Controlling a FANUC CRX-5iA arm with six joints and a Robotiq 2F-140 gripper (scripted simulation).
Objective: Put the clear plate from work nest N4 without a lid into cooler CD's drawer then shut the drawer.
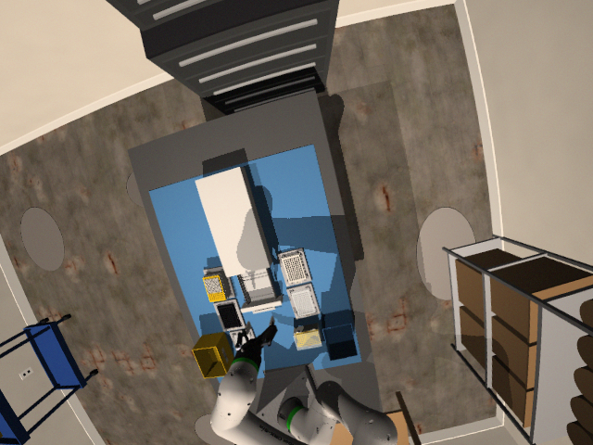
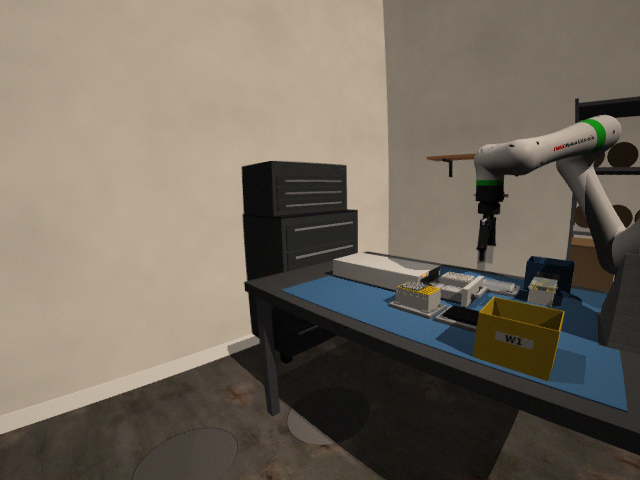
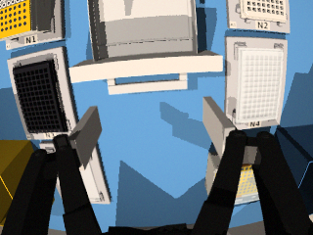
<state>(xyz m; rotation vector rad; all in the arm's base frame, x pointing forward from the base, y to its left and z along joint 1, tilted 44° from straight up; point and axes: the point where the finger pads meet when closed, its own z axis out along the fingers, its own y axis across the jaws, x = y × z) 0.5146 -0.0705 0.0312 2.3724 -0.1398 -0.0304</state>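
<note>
The clear plate lies flat in nest N4, right of the drawer front, with no lid on it. The cooler's white housing stands behind. Its drawer is pulled out, and no plate shows in its visible part. The amber lamp is lit. The bar handle is on the drawer front. My gripper is open and empty. It hangs above the mat on the arm's side of the handle, pointing down, touching nothing.
A black plate sits in N3, a yellow tip rack in N1, a white plate in N2. The yellow bin, the blue bin and a lidded tip box stand nearer the base.
</note>
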